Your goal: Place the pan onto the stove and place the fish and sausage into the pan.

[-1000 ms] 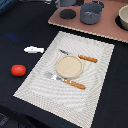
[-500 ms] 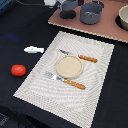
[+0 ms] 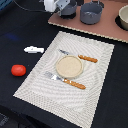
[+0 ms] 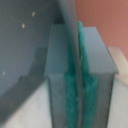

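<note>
The blue-grey pan [image 3: 69, 8] sits at the far end of the scene, at the exterior view's left end of the pinkish-brown stove [image 3: 107, 27]. My gripper [image 3: 59, 6] is at the pan's rim. In the wrist view the gripper [image 4: 75, 87] is shut, and its green pads [image 4: 84, 85] pinch the pan's thin wall [image 4: 69, 35]. The white fish [image 3: 34, 49] lies on the black table to the left of the placemat. The red sausage [image 3: 18, 70] lies nearer the front, also to the left. Both are far from the gripper.
A taller grey pot [image 3: 91, 12] stands on the stove beside the pan, and another vessel [image 3: 123, 17] sits at the right edge. A striped beige placemat [image 3: 95, 107] holds a round plate [image 3: 69, 66] and two orange-handled pieces of cutlery [image 3: 88, 59].
The gripper and pan have shifted only slightly at the stove's left end. The fish, sausage and placemat items have not moved.
</note>
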Controlling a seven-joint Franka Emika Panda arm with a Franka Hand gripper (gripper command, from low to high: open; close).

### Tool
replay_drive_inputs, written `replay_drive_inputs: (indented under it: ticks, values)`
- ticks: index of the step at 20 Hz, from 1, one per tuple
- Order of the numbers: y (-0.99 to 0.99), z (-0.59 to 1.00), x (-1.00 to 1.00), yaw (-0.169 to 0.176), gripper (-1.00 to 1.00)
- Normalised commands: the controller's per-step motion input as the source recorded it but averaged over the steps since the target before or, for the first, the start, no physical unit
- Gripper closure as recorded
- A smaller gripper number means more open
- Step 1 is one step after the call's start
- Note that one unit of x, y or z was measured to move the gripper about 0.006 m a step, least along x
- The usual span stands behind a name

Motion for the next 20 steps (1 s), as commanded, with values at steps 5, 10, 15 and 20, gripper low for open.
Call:
replay_drive_inputs:
  ticks: [5, 10, 15, 20]
  values:
    - [0.38, -0.13, 0.23, 0.000, 1.00]
    - [0.30, -0.10, 0.11, 0.000, -1.00]
    - [0.20, 0.42, -0.02, 0.004, -1.00]
    - [0.21, 0.99, -0.01, 0.000, -1.00]
